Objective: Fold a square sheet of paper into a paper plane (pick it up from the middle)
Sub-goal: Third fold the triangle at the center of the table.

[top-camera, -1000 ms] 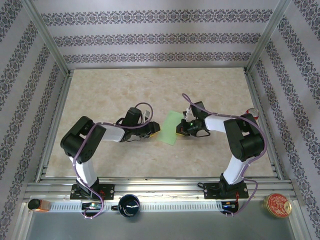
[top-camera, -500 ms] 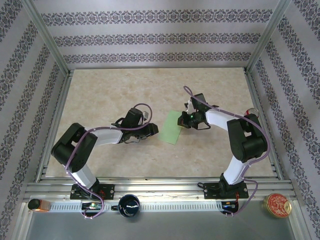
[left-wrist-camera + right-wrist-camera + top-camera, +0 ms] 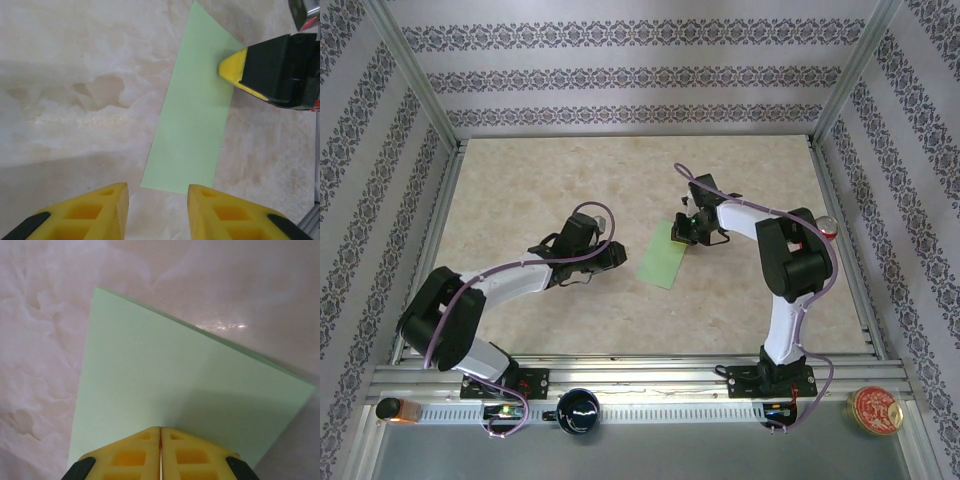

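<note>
The square sheet of paper lies flat on the marble table as a narrow light-green rectangle, also seen in the left wrist view and the right wrist view. My right gripper is shut, its joined yellow tips resting on top of the paper's far end; that tip shows in the left wrist view too. My left gripper stands open just left of the paper, and the paper's near short edge lies a little ahead of its fingertips. Nothing is between its fingers.
Aluminium frame rails bound the table on all sides. On the front rail sit a black mug, a round red tin and a small orange object. Bare marble table stretches behind and to the left of the paper.
My right gripper has slid along the paper toward its far end, still shut. The left arm has risen, its gripper drawn slightly back from the paper's edge.
</note>
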